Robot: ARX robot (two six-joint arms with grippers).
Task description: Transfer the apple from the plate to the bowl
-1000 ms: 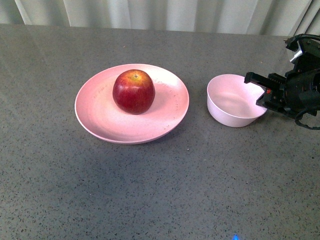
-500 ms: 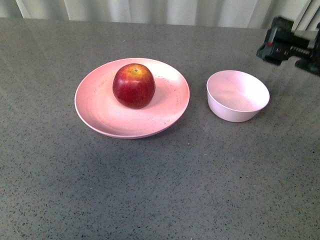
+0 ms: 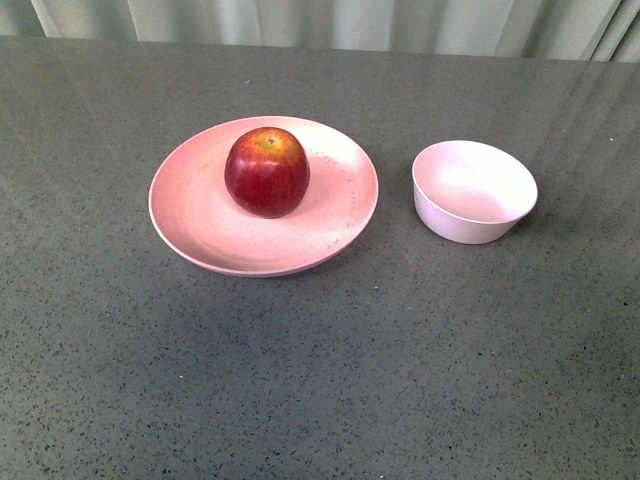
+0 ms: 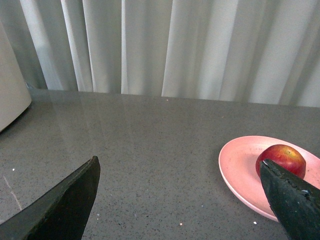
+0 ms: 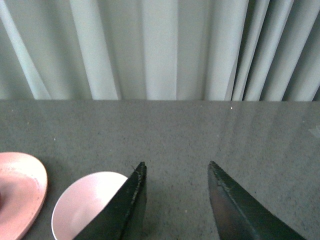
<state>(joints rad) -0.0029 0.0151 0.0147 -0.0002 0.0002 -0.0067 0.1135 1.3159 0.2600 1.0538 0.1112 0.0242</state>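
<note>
The dark-red apple (image 3: 266, 171) sits on the salmon-pink plate (image 3: 200, 225) at the table's middle left. The small pale bowl (image 3: 474, 190) stands empty to the plate's right. Neither arm shows in the front view. In the left wrist view my left gripper (image 4: 180, 162) is open and empty, with the apple (image 4: 281, 159) and plate (image 4: 239, 167) beside one fingertip. In the right wrist view my right gripper (image 5: 176, 164) is open and empty above the table, with the bowl (image 5: 85, 207) beside one fingertip and the plate's edge (image 5: 22, 187) further off.
The grey speckled table (image 3: 330, 370) carries only the plate and the bowl. Pale curtains (image 3: 330, 20) hang behind its far edge. A pale rounded object (image 4: 10, 85) shows at the edge of the left wrist view.
The right gripper was next to the bowl, rose toward the back right, and has now left the front view. Apple, plate and bowl stay in place.
</note>
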